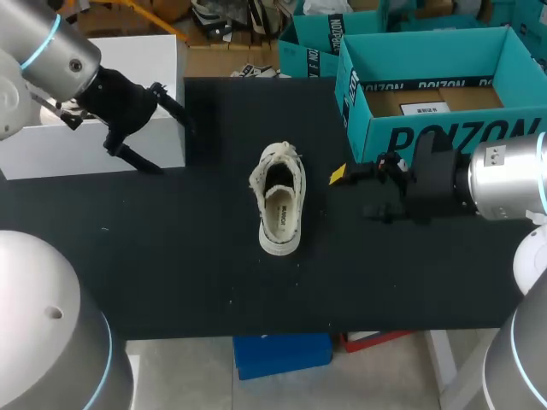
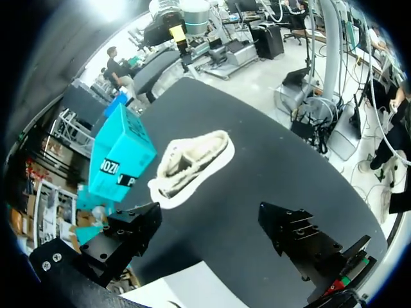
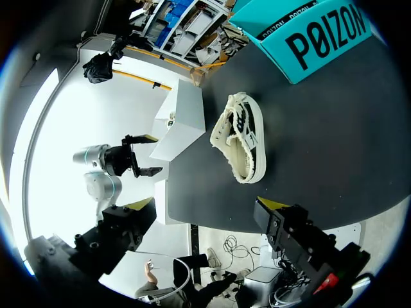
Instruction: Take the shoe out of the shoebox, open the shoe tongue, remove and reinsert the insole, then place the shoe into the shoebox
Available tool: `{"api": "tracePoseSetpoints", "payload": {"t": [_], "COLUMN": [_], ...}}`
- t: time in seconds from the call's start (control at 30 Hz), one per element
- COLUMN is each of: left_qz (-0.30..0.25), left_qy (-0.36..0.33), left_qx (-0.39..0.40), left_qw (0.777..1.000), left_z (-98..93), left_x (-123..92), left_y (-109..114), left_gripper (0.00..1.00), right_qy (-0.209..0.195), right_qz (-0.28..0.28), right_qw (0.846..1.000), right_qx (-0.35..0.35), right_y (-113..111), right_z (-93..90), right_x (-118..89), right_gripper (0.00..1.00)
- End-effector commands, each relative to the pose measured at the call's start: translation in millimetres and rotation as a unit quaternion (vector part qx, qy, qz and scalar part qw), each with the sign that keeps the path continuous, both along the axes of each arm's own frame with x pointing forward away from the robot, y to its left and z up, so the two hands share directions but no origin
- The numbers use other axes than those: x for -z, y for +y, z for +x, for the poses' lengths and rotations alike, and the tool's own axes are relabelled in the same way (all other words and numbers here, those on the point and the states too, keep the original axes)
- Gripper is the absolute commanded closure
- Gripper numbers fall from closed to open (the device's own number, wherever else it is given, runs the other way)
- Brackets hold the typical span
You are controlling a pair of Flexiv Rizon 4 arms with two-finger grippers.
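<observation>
1. Along the near edge the black tabletop (image 1: 171, 282) lies bare, leaving open room in front of the shoe.
2. The shoe (image 1: 279, 201) sits upright mid-tabletop, lengthwise from near to far, with nothing touching it.
3. The right gripper (image 1: 352, 193) hangs beside the shoe toward the right edge, fingers spread and empty.
4. The left gripper (image 1: 171, 147) is near the far left corner by a white box (image 1: 51, 141), fingers spread and empty, well apart from the shoe.
5. The open teal shoebox (image 1: 444, 137) fills the far right corner.
</observation>
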State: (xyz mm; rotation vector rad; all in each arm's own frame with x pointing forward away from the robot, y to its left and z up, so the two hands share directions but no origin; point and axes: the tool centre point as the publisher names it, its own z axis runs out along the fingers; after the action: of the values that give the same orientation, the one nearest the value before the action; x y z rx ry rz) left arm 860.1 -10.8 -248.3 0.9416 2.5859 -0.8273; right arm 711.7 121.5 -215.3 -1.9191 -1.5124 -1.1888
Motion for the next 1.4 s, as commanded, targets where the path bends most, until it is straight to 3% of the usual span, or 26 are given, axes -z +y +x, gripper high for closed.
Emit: {"api": "tracePoseSetpoints", "payload": {"t": [0.03,0.4,0.53,0.93,1.13,1.4], "left_qz": [0.0,0.0,0.0,0.0,0.0,0.0], "left_qy": [0.001,0.001,0.001,0.001,0.001,0.001], "left_qx": [-0.003,-0.003,-0.003,-0.003,-0.003,-0.003], "left_qw": [1.0,1.0,1.0,1.0,1.0,1.0], "left_z": [-4.5,-4.5,-4.5,-4.5,-4.5,-4.5], "left_x": [-2,-2,-2,-2,-2,-2], "left_y": [4,4,4,4,4,4], "left_gripper": [0.0,0.0,0.0,0.0,0.0,0.0], "right_qy": [0.0,0.0,0.016,0.042,0.061,0.092], "right_qz": [0.0,0.0,-0.009,-0.127,-0.18,-0.271], "right_qw": [1.0,1.0,0.999,0.985,0.972,0.94], "right_qx": [0.0,0.0,-0.038,-0.11,-0.141,-0.185], "right_y": [1,1,-3,-11,-13,-9], "right_z": [0.7,0.7,24.7,80.8,95.7,109.2], "right_x": [0,0,-5,-22,-23,-18], "right_gripper": [0.0,0.0,0.0,0.0,0.0,0.0]}}
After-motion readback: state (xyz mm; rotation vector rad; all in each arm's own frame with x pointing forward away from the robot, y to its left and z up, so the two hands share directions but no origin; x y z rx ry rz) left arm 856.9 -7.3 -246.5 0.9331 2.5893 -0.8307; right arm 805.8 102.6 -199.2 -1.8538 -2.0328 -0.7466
